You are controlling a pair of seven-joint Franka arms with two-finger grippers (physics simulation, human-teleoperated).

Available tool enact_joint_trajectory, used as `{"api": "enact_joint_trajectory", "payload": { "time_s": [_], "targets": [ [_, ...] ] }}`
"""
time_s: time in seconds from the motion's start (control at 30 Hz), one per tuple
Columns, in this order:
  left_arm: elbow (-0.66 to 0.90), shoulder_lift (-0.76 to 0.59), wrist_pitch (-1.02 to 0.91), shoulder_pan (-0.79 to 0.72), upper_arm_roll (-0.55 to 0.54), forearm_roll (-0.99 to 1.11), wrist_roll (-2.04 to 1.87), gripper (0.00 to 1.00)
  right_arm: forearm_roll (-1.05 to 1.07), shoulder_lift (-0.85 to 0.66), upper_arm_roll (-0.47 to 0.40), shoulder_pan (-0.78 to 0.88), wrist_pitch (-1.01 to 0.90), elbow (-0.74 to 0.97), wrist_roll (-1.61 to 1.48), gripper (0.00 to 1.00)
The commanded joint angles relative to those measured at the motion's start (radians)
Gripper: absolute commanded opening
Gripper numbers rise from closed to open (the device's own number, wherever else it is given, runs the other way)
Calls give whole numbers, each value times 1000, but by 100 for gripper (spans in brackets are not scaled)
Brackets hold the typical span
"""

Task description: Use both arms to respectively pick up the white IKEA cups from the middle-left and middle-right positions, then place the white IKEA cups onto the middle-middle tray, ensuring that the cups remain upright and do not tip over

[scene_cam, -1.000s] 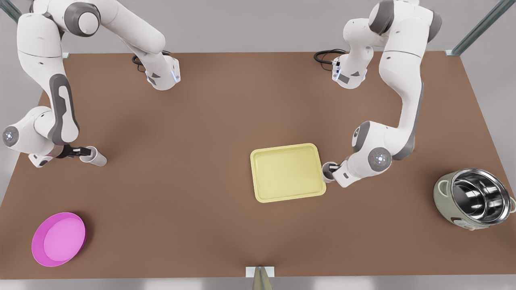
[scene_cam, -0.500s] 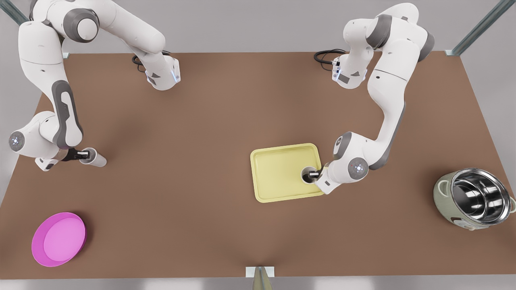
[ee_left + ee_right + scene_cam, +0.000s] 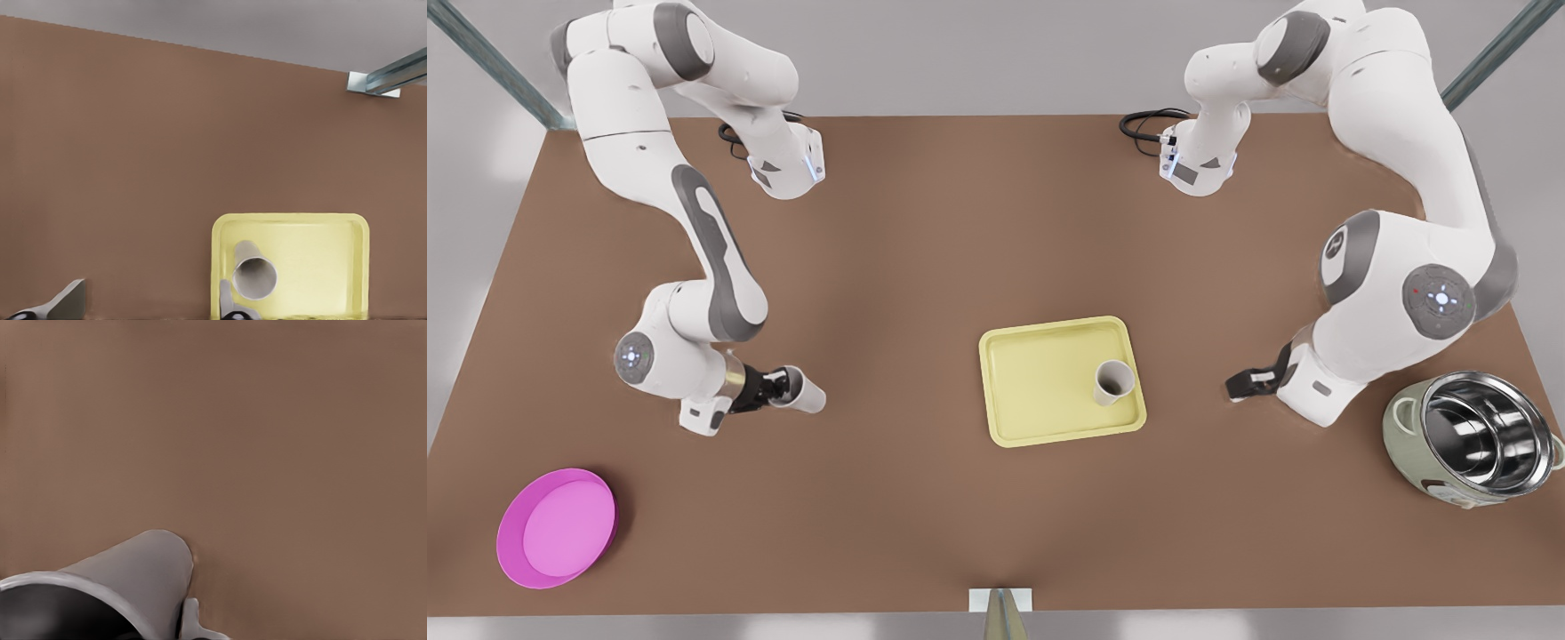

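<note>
Two white cups, well apart. One cup (image 3: 1113, 382) stands on the yellow tray (image 3: 1040, 427), close to its right rim in the front view, with bare tray floor to its left. Right of the tray, the left gripper (image 3: 1238, 384) hangs with its jaws apart and nothing between them. Left of centre, the right gripper (image 3: 781, 389) is clamped on the other cup (image 3: 807, 399); bare brown table (image 3: 907, 267) lies between it and the tray. The right wrist view shows one finger (image 3: 190, 620) against that cup's wall. A pink dish (image 3: 556, 527) and a steel-lined pot (image 3: 1472, 438) sit at the lower corners.
</note>
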Motion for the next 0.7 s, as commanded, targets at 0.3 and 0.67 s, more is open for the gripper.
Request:
{"api": "enact_joint_trajectory", "payload": {
  "time_s": [0.3,0.67],
  "targets": [
    [-285,-178,-178,-85,223,-83,301,100,-66,236,-30,456,41,383,1418,22],
    [-273,-157,-138,-86,221,-89,301,100,-106,445,-113,670,52,632,1783,21]
  ]
}}
